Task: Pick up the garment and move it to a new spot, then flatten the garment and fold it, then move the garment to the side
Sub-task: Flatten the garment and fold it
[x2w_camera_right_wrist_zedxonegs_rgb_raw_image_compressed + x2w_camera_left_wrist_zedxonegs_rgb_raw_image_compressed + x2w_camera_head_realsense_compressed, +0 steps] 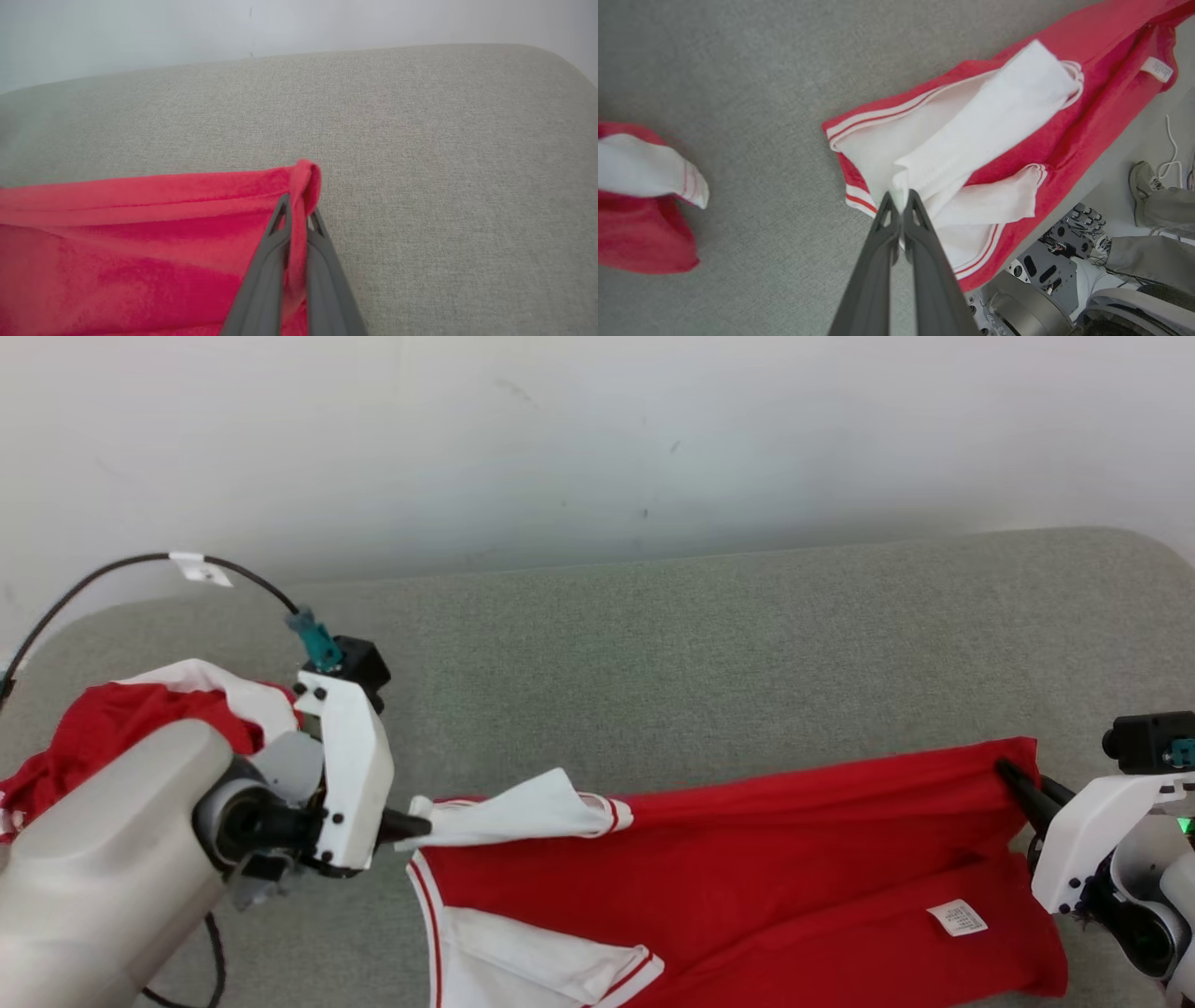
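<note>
Two grips noted. Left gripper [417, 824] is clamped on the white sleeve [532, 807] of the garment [747, 887]. Right gripper [1006, 771] is clamped on its red hem corner [1019, 749], toward the right edge of the bench [700, 644]. Garment lies along the front edge, partly flattened. Risk: the left hold has sleeve cloth only, so tension may stretch the sleeve or slip free, and fabric at the front edge may slide off. A second red-and-white garment [121, 728] occupies the left edge, obstructing placement there.
</note>
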